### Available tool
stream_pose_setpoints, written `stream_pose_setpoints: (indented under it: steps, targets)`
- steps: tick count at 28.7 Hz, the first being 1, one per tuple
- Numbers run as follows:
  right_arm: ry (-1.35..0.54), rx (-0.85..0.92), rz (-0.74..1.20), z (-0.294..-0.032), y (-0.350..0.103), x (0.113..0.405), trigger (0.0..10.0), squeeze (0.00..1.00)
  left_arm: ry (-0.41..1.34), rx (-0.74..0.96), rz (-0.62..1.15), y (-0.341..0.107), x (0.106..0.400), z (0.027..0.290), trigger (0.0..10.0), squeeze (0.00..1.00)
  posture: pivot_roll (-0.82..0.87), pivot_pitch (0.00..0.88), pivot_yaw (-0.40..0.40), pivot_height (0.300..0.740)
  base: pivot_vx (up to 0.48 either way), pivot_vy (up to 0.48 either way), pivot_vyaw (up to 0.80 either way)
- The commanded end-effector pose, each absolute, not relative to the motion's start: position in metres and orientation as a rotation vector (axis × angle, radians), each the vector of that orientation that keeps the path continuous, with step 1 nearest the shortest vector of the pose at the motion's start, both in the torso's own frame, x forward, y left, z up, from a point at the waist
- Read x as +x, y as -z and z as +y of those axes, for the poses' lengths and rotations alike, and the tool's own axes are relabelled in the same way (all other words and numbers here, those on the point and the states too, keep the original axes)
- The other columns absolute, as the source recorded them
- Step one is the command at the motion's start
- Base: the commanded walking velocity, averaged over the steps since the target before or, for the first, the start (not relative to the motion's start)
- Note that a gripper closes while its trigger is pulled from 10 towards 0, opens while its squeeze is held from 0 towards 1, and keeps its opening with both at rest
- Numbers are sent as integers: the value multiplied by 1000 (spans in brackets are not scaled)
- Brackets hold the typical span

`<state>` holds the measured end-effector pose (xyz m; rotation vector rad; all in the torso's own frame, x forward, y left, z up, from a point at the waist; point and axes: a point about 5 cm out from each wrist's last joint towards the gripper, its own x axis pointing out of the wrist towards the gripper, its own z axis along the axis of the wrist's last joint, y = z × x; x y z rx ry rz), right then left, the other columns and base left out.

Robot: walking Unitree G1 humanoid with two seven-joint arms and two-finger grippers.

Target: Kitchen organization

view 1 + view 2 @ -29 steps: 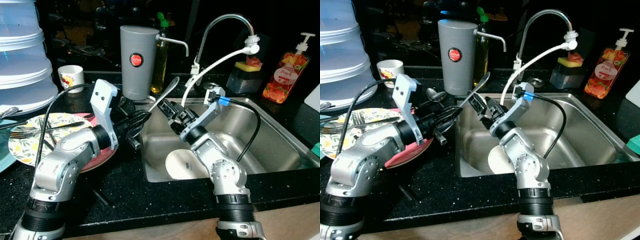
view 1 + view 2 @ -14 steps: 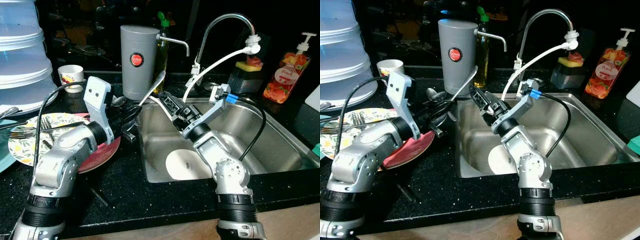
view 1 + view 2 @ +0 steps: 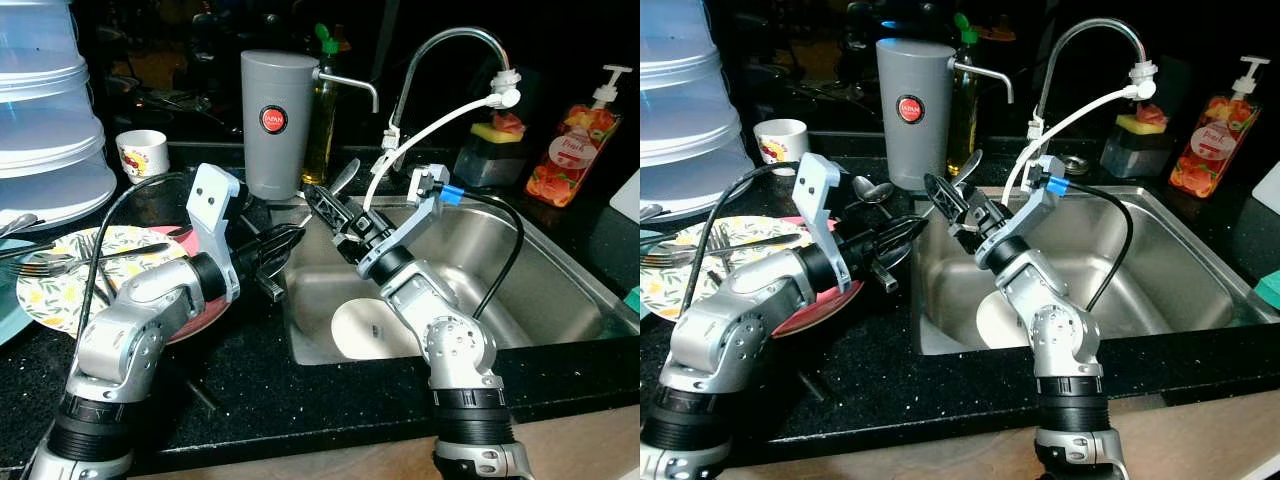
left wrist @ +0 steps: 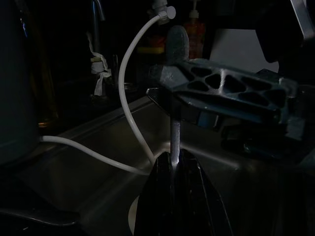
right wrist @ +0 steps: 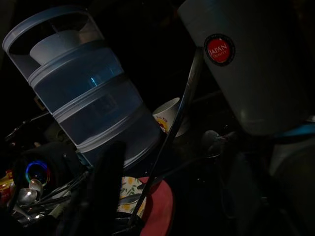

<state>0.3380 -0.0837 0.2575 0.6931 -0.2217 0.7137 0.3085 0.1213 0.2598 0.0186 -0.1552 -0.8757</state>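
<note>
Over the black speckled countertop (image 3: 250, 380), at the far left, stacked translucent plastic containers (image 3: 45, 110) stand behind a floral plate (image 3: 45, 290) carrying forks, with a red plate (image 3: 205, 312) beside it. Next comes the left gripper (image 3: 283, 243), reaching toward the stainless steel sink (image 3: 560, 290); its wrist view shows both black fingers pressed together on the thin handle of a silver metal spoon (image 3: 343, 176). At the sink's far-left corner the right gripper (image 3: 325, 205) meets it, holding the same spoon nearer the bowl, though in this dim light I cannot tell how firmly its jaws close. Behind stands a grey cylindrical dispenser (image 3: 277, 120). This looks like a handover between the grippers. Next, one gripper should probably release while the other keeps hold, then carry the spoon clear of the white faucet hose (image 3: 430, 130).
</note>
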Motion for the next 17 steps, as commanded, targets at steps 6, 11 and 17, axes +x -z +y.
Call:
stream_pose_setpoints:
  steps: [6,11,17]
  targets:
    - [-701,709,-229,-87,-257,337,0,0,875,25,-166,-262,308,121,0,0,58,24,-55,740,0,0,0]
    - [-688,718,-240,-90,-258,338,0,0,871,37,-163,-262,308,122,0,0,59,23,-56,740,0,0,0]
    - [-682,733,-249,-91,-259,339,0,0,863,45,-165,-263,308,124,0,522,60,20,-57,740,0,0,0]
